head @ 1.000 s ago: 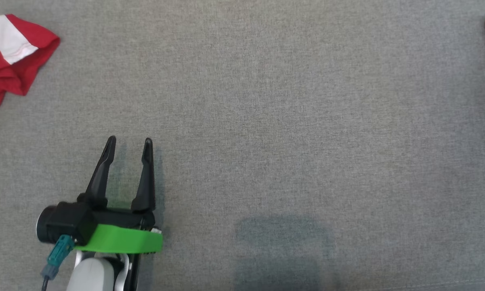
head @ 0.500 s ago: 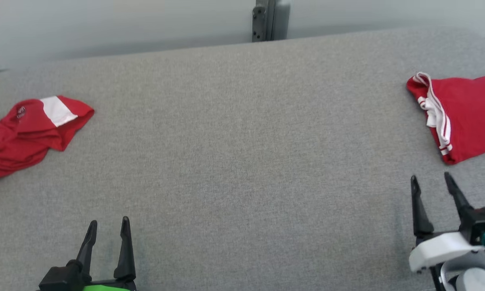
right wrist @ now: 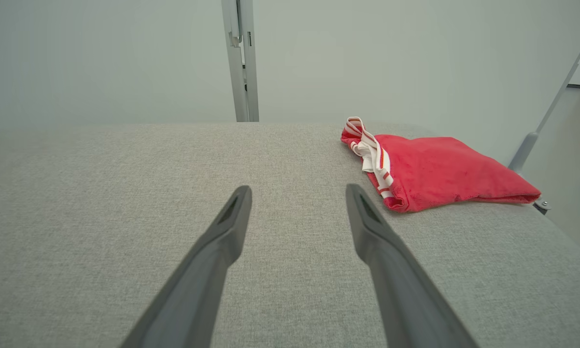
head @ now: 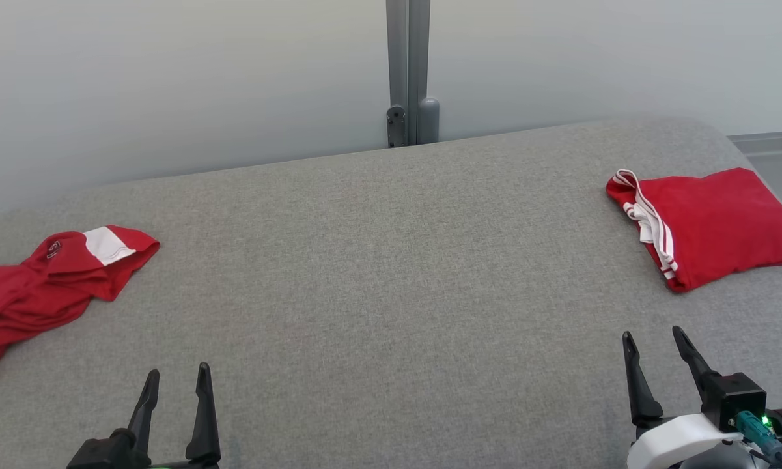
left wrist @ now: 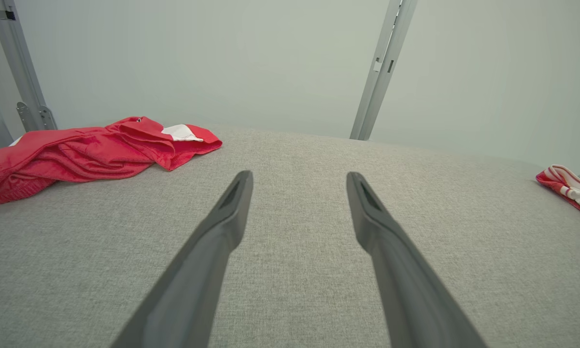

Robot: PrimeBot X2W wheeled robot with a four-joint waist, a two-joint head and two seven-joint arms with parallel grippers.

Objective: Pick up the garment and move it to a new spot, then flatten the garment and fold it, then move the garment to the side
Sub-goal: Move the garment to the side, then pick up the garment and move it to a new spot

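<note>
Hovering over the near edge of the grey table (head: 391, 293), both grippers are empty with their jaws wide apart. The left gripper (head: 177, 372) is at the near left and the right gripper (head: 652, 334) at the near right, fingers pointing toward the far wall.

Two red garments lie at opposite ends of the table. The crumpled garment (head: 39, 286) sits at the left edge, bunched in loose folds, with a white patch on the end nearest the table's middle. The folded garment (head: 716, 221) rests at the right edge as a neat flat packet, its white-striped trim facing inward. It looks finished, so the crumpled one is probably the piece to pick up.

The crumpled garment lies ahead of the left jaws and off to their left, well apart from them. Its long axis runs slantwise, from the near-left table edge up toward the white-patched end. The left arm is much the nearer, while the right gripper is across the full width of the table from it.

The coming reach probably belongs to the left arm, swinging outward and forward. The white-patched end is the closest part to pinch. The bare cloth between the two garments leaves room to spread it.
</note>
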